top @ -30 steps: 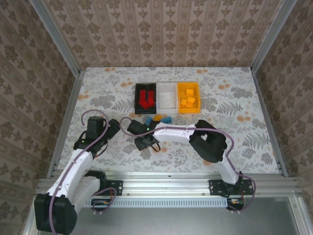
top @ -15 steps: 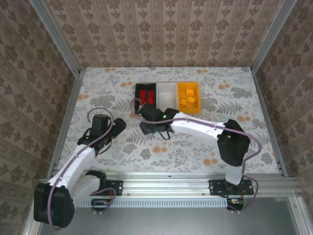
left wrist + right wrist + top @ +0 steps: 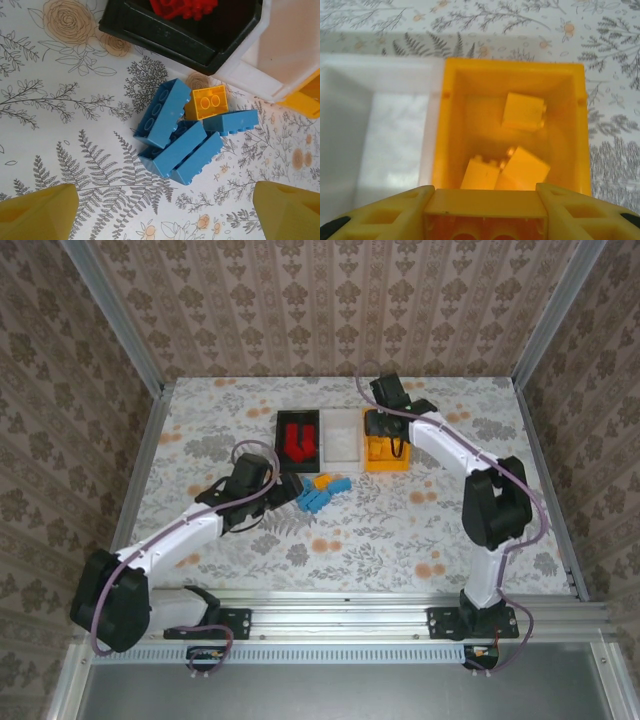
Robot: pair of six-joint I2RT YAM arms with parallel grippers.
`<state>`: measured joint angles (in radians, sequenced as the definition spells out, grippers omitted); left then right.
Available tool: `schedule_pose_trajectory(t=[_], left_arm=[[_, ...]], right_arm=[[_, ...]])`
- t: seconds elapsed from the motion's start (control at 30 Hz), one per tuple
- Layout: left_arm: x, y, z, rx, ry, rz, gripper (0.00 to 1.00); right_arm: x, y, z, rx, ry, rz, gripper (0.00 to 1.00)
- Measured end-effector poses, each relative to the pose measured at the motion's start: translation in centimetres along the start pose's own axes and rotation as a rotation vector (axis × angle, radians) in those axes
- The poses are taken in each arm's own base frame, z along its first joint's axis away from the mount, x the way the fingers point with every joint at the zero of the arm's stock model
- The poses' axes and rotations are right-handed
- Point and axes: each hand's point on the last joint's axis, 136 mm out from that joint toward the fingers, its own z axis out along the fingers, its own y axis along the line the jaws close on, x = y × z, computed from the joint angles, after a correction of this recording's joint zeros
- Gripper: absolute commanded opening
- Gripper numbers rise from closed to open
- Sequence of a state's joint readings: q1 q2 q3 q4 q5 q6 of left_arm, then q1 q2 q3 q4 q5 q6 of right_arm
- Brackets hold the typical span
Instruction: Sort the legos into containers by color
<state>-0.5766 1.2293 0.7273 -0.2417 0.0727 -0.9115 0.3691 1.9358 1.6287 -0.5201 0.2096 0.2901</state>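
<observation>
**Top view:** the right gripper point(image 3: 384, 426) hangs over the orange-yellow bin point(image 3: 398, 462), and the left gripper point(image 3: 286, 488) is beside the blue bricks point(image 3: 316, 498).

**Left wrist:** the jaws are spread wide and empty above the blue bricks point(image 3: 177, 142) and a loose orange brick point(image 3: 209, 101).

**Right wrist:** the fingers point(image 3: 385, 212) apparently clamp an orange-yellow brick point(image 3: 482, 211). The sorting step calls for release into the bin below.

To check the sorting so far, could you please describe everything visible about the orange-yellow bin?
The orange-yellow bin is a rectangular open-top container of glossy plastic, upright on the floral table at the right end of the row of three. One long side stands against the white bin. At least three orange-yellow bricks lie loose inside. The right pincer holds another brick over its far end.
</observation>
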Motion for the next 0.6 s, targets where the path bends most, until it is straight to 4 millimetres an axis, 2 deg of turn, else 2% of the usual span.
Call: schedule_pose_trajectory(t=[0.13,0.27,0.4,0.6], left_arm=[[0.0,0.0,-0.1,-0.007,0.001,0.015,0.92],[-0.3,-0.2,-0.3,-0.006,-0.008,0.026,0.92],[-0.4,-0.2,-0.3,-0.01,-0.012,0.034,0.92],[-0.5,-0.1,-0.3,-0.012,-0.013,0.044,0.92]], right_arm=[[-0.4,-0.8,3.5,0.021,0.031,-0.005,0.55],[0.3,-1.5,5.7,0.037,0.067,-0.005,0.59],[0.5,-2.0,6.1,0.042,0.078,0.001,0.63],[0.6,-1.8,5.6,0.038,0.072,-0.002,0.62]])
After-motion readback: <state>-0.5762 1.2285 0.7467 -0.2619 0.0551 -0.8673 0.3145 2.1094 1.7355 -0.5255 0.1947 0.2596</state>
